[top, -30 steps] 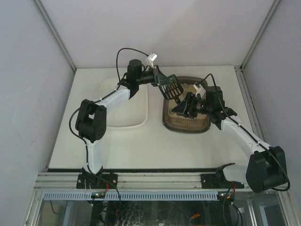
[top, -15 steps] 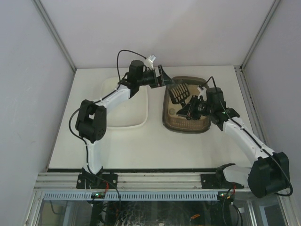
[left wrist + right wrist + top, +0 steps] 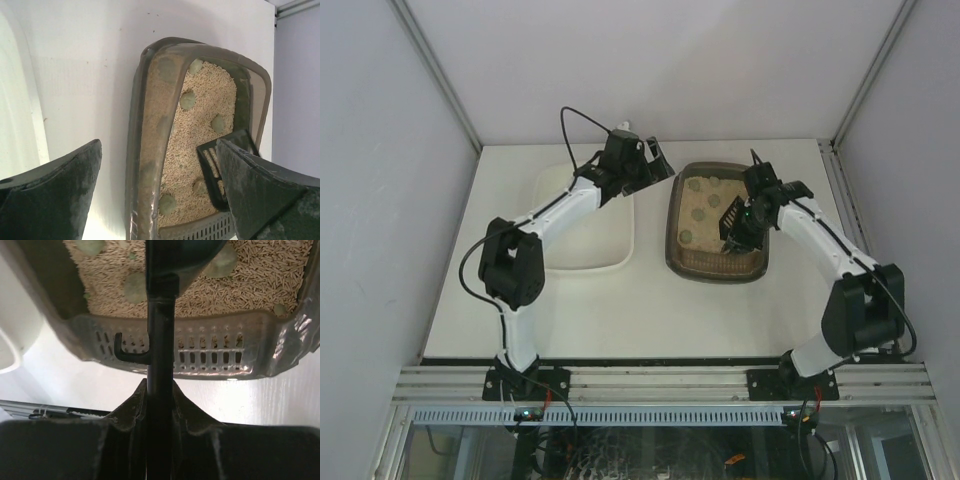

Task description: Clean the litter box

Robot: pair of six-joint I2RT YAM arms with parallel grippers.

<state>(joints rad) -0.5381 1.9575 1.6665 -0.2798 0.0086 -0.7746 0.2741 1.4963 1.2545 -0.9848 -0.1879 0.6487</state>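
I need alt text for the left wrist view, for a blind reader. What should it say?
A dark brown litter box holds tan litter and round greenish clumps, with a black scoop at its lower right. Dark fingers of the open left gripper fill the bottom corners; a white tub edges the left.

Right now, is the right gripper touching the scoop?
Touching. The right wrist view shows the right gripper closed on the black handle of the scoop, with no gap on either side.
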